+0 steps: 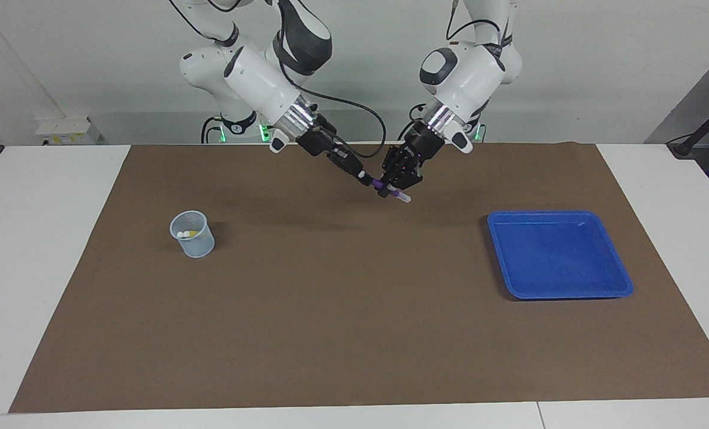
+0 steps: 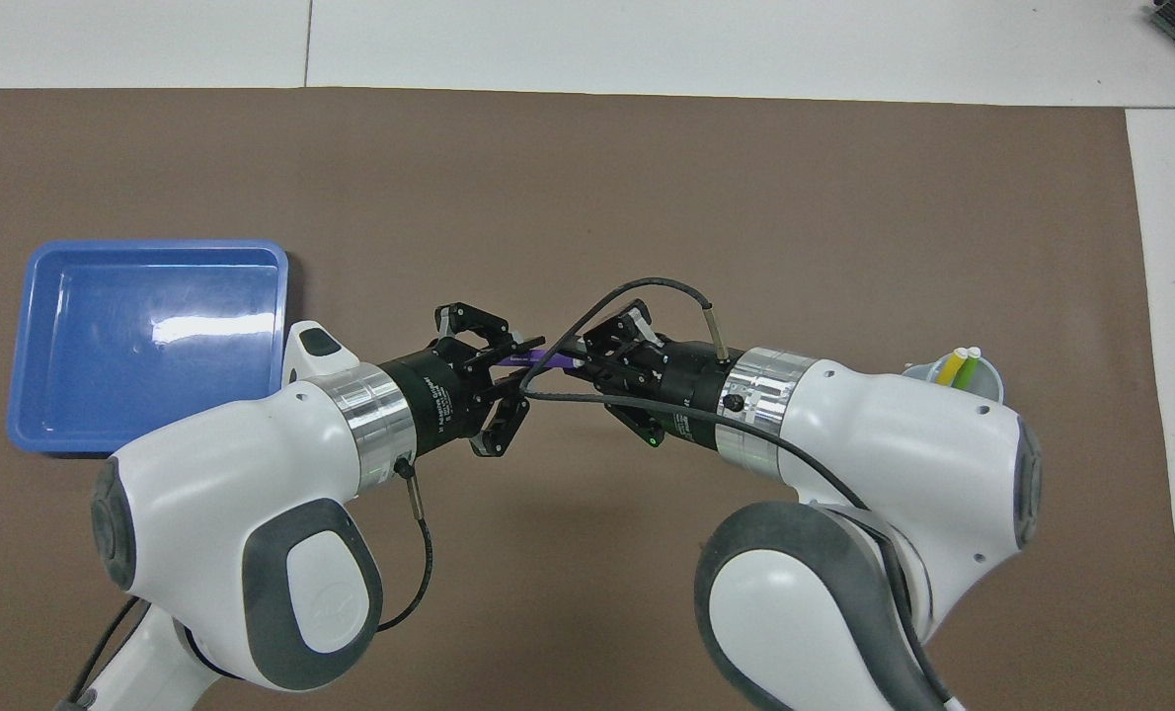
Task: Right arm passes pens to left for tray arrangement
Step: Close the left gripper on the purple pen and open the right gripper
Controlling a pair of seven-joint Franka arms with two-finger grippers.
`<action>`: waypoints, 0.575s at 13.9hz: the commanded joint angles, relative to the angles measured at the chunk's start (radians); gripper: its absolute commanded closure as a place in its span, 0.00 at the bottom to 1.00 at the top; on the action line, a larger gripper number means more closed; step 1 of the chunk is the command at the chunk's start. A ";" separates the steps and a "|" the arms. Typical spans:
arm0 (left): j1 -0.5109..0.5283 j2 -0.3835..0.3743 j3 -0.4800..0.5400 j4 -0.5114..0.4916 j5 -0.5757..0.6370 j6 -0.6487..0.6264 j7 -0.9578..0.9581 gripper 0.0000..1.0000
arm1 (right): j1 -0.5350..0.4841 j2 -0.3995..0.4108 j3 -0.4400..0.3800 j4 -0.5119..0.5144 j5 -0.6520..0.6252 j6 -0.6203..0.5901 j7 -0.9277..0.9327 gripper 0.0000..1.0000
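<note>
Handover mid-air over the brown mat (image 1: pixel 330 310) near its 12 o'clock edge: right gripper (image 1: pixel 365 177) pinches one end of the purple pen (image 1: pixel 384 187), left gripper (image 1: pixel 397 189) is still closing on the other, so only the right holds it and can't let go yet without a drop. Yellow and green pens (image 2: pixel 961 363) wait upright in the mesh cup (image 1: pixel 192 234) at 9 o'clock in the facing view, blue tray (image 1: pixel 560 286) at 3 o'clock holds no pens. White table (image 1: pixel 44 268), plain white wall (image 1: pixel 569 71).
</note>
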 commanded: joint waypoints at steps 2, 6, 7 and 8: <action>-0.022 -0.007 0.003 -0.010 -0.012 -0.004 0.024 1.00 | -0.010 -0.020 0.004 -0.007 0.024 -0.002 -0.006 0.00; -0.003 -0.011 0.006 -0.010 -0.012 -0.060 0.099 1.00 | -0.022 -0.025 -0.002 -0.006 0.016 -0.052 -0.023 0.00; 0.004 -0.013 0.009 -0.010 -0.012 -0.080 0.138 1.00 | -0.044 -0.026 -0.004 -0.006 -0.011 -0.095 -0.038 0.00; 0.021 -0.014 0.009 -0.010 -0.010 -0.106 0.187 1.00 | -0.059 -0.028 -0.004 -0.006 -0.078 -0.145 -0.079 0.00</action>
